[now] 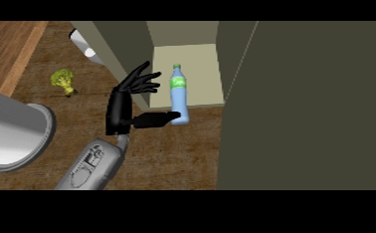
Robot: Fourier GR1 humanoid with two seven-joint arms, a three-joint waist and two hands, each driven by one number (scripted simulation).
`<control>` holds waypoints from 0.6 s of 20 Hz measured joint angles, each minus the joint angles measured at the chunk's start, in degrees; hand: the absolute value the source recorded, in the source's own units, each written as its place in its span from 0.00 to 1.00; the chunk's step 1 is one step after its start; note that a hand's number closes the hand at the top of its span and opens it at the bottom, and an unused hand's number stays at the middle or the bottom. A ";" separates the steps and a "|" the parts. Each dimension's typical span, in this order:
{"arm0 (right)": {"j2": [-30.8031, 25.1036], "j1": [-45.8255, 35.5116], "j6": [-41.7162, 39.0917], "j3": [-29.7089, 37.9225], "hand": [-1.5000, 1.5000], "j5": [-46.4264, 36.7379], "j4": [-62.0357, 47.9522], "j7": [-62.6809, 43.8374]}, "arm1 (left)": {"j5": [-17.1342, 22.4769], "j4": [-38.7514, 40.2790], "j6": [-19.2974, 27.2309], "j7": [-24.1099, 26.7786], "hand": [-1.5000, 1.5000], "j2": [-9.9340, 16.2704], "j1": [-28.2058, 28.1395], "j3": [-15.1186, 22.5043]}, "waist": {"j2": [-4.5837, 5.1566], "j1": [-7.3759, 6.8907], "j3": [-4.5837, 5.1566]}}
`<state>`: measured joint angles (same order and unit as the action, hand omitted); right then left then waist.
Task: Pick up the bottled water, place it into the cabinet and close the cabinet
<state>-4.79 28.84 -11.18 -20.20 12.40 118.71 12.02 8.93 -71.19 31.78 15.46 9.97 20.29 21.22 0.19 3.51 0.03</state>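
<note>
Left hand (129,105) at centre frame, thumb touching pale blue plastic water bottle with green label (178,97) at olive cabinet (198,100) mouth.
Fingers spread straight toward upper right, thumb tip against bottle base; not wrapped round it. Bottle sits just right of hand, long axis running up-frame, cap toward cabinet interior, base over the shelf edge. Large dark open cabinet door (301,107) fills right of frame. Right hand unseen, so left is nearer. Likely next: push bottle deeper up-frame.

Dim, flat light; cabinet (294,102) walls dark, inner shelf (195,72) brighter; no glare; soft shadows.
</note>
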 measured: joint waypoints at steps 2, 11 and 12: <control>-0.37 1.08 0.25 -0.15 0.00 -0.10 1.35 -0.40 | 2.10 0.77 -3.09 1.82 0.00 -0.40 0.24 -0.69 | -0.07 -0.47 0.00; -0.65 2.87 1.28 0.49 0.00 0.07 2.49 -0.11 | 8.37 3.18 -12.28 6.50 0.00 -3.81 0.94 -3.00 | -0.22 -2.59 0.10; -0.50 3.29 1.57 0.12 0.00 -0.11 2.97 -0.07 | 8.74 3.08 -12.96 6.53 0.00 -4.07 0.90 -3.13 | -0.17 -2.69 0.13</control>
<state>-5.29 32.13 -9.61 -20.09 12.29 121.68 11.95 17.67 -68.11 18.82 21.99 5.90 21.19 18.10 0.01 0.81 0.16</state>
